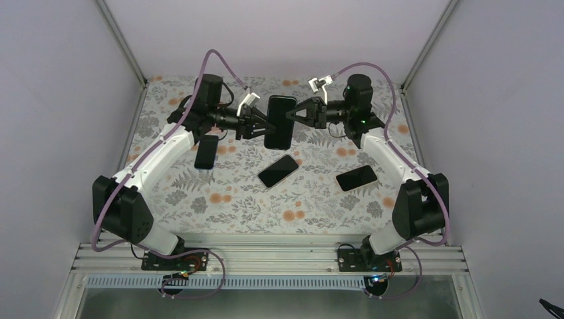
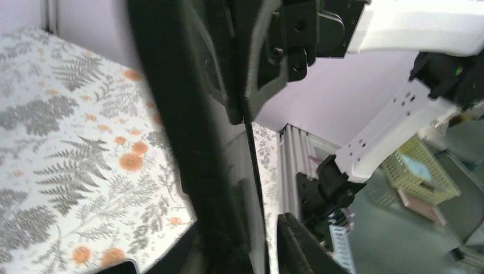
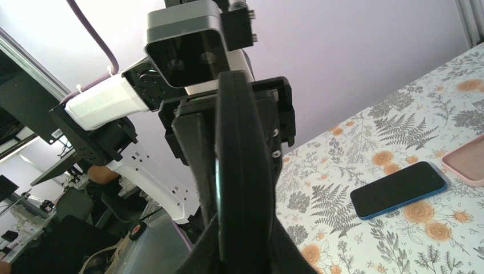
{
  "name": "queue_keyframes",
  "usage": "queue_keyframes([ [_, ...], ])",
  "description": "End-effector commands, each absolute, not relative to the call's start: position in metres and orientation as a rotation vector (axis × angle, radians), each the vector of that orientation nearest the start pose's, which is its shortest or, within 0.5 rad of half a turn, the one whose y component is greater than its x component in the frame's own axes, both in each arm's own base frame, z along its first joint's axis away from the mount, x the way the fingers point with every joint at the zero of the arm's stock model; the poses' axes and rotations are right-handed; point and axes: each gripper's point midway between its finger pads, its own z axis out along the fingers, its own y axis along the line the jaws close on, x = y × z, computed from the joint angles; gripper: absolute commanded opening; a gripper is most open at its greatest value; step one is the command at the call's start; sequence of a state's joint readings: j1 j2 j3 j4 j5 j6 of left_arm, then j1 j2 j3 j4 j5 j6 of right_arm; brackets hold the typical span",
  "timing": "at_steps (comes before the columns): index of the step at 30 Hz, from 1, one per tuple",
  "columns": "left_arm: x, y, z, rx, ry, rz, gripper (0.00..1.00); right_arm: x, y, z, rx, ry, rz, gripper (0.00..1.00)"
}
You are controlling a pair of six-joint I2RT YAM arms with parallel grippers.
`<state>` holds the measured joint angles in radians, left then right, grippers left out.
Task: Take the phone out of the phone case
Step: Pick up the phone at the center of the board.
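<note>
A black phone in its black case (image 1: pixel 281 121) is held upright in the air above the back middle of the table. My left gripper (image 1: pixel 258 123) grips its left edge and my right gripper (image 1: pixel 297 114) grips its right edge. In the left wrist view the phone (image 2: pixel 194 148) runs edge-on between the jaws of my left gripper (image 2: pixel 251 242), with a thin sliver of table showing beside the right finger (image 2: pixel 302 245). In the right wrist view the case (image 3: pixel 242 165) fills the jaws of my right gripper (image 3: pixel 242 234) edge-on.
Three other phones lie on the floral table: one at the left (image 1: pixel 206 151), one in the middle (image 1: pixel 278 171), one at the right (image 1: pixel 356 178). A blue-edged phone (image 3: pixel 398 189) and a pink case (image 3: pixel 465 161) show in the right wrist view.
</note>
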<state>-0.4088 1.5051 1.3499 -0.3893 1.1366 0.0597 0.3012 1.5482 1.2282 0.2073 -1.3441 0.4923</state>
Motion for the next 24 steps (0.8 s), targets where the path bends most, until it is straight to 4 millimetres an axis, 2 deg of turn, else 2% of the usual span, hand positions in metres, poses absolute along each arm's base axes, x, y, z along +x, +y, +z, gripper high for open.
queue_keyframes([
  [1, 0.286, -0.294, 0.333, 1.122, 1.667, -1.396, 0.21, 0.302, 0.272, 0.376, -1.007, 1.544, 1.608, 0.17],
  [5, 0.291, -0.293, 0.337, 1.090, 1.675, -1.376, 0.07, 0.307, 0.271, 0.370, -0.957, 1.575, 1.583, 0.31],
  [10, 0.293, -0.293, 0.342, 1.071, 1.676, -1.381, 0.03, 0.313, 0.271, 0.356, -0.893, 1.627, 1.550, 0.38],
  [11, 0.294, -0.293, 0.343, 1.067, 1.674, -1.383, 0.03, 0.313, 0.271, 0.354, -0.884, 1.635, 1.545, 0.41],
  [12, 0.295, -0.293, 0.344, 1.061, 1.674, -1.385, 0.02, 0.314, 0.271, 0.351, -0.871, 1.648, 1.538, 0.49],
  [14, 0.296, -0.292, 0.347, 1.052, 1.672, -1.394, 0.02, 0.313, 0.273, 0.346, -0.864, 1.659, 1.524, 0.55],
  [19, 0.299, -0.292, 0.352, 1.037, 1.664, -1.429, 0.02, 0.304, 0.283, 0.336, -0.896, 1.664, 1.515, 0.55],
  [24, 0.299, -0.291, 0.355, 1.032, 1.656, -1.451, 0.02, 0.299, 0.290, 0.331, -0.914, 1.667, 1.524, 0.43],
])
